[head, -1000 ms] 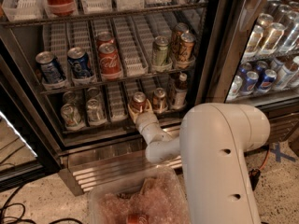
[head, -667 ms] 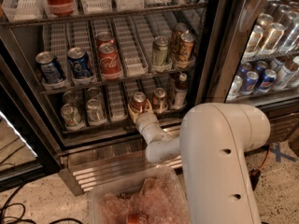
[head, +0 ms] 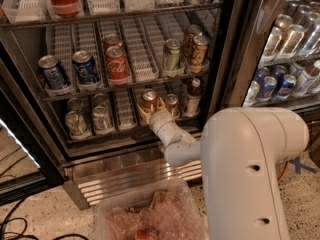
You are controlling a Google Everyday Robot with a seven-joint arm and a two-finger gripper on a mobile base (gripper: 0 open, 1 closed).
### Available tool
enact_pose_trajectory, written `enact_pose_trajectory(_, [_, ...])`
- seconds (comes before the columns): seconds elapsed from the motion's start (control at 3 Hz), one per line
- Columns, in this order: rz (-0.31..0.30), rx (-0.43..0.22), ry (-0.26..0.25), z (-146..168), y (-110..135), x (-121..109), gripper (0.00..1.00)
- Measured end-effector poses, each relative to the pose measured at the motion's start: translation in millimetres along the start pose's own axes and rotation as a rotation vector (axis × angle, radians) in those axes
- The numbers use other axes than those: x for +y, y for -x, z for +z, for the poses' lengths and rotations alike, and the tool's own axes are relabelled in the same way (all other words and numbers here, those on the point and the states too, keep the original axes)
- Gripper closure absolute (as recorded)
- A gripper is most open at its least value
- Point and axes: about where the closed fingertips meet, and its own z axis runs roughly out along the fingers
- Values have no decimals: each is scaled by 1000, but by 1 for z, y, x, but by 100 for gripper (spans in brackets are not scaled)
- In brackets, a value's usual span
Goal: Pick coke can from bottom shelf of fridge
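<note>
On the bottom shelf [head: 124, 110] your end effector [head: 150, 110] rose a little, apparently clamped round the coke can [head: 148, 98]; above, a red can [head: 117, 66] read Coca-Cola.

Showed two blue cans [head: 85, 66] beside red cans [head: 116, 65] on a middle rack [head: 145, 81], a dark bottle [head: 192, 96] right of the gripper [head: 150, 110], silver cans [head: 101, 119] farther left, a clear tub [head: 107, 215] on the floor [head: 40, 209].
</note>
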Motion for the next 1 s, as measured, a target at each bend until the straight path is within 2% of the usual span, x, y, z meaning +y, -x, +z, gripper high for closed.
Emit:
enact_pose_trajectory(0.33, [-21, -7, 52, -6, 14, 0, 100])
enact_pose_trajectory(1.0, [-71, 146, 136, -69, 4, -5, 100])
